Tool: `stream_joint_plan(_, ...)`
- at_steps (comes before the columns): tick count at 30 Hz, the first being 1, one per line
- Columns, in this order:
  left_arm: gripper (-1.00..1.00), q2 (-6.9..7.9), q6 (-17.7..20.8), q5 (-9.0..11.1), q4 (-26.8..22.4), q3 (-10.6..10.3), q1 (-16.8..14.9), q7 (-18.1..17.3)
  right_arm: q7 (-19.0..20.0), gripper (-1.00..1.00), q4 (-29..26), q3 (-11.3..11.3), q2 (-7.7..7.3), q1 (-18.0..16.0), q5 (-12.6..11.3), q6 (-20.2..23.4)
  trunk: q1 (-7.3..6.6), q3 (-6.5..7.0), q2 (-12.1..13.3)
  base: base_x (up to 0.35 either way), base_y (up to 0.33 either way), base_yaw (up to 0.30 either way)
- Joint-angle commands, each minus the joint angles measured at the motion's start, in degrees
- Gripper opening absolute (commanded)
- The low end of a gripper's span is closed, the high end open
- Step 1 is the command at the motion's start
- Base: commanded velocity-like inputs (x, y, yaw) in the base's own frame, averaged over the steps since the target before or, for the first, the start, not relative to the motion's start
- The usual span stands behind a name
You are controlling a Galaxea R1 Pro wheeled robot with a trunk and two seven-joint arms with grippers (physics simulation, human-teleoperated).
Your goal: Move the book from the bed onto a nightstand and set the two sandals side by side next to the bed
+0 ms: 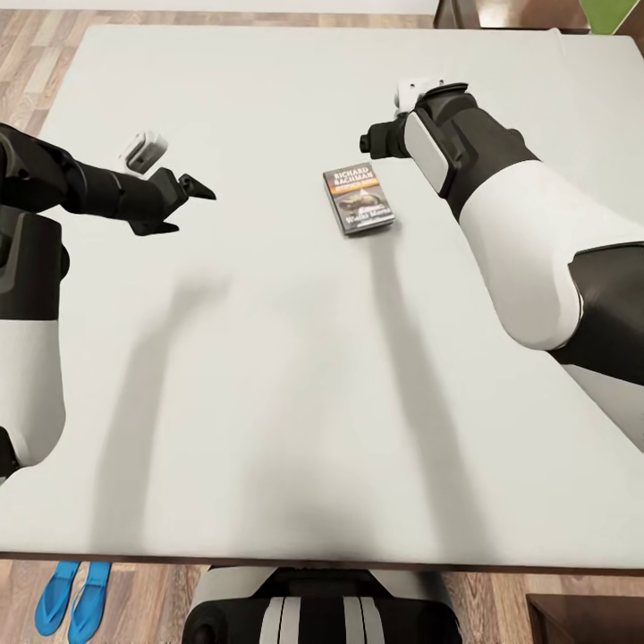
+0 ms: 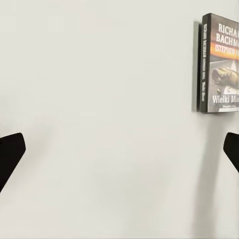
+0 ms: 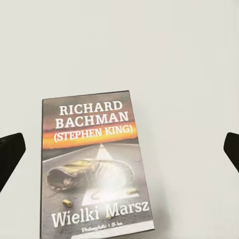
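Right tool (image 1: pixel 371 143) hovering over the paperback (image 1: pixel 358 199), jaws apart, lined up for a grasp. Left tool (image 1: pixel 183 201) spread too, idle above the bed (image 1: pixel 268 376). Blue sandals (image 1: pixel 73 595) side by side on the floor.

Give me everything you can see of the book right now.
The book is a thin paperback lying flat, cover up, on the off-white bed. Dark cover, white lettering "Richard Bachman (Stephen King)", orange band, greyish road picture, title "Wielki Marsz". Nothing touches it but the mattress; it lies between both open grippers, nearer the right gripper.
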Motion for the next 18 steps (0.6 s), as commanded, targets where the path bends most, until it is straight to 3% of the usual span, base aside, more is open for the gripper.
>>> stream_joint_plan(1,1.00,0.07,0.13,0.75,-0.02,-0.08,-0.09,0.58,-0.16,1.00,-0.19,0.33,0.00,0.08,0.13,-0.05,0.00,-0.07,-0.01,0.000,0.000,0.000)
stream_joint_plan(18,1.00,0.00,0.13,1.73,0.16,-0.09,-0.26,0.58,-0.37,1.00,-2.10,0.31,0.00,-0.42,0.11,-1.00,0.00,-0.24,-0.01,0.000,0.000,0.000)
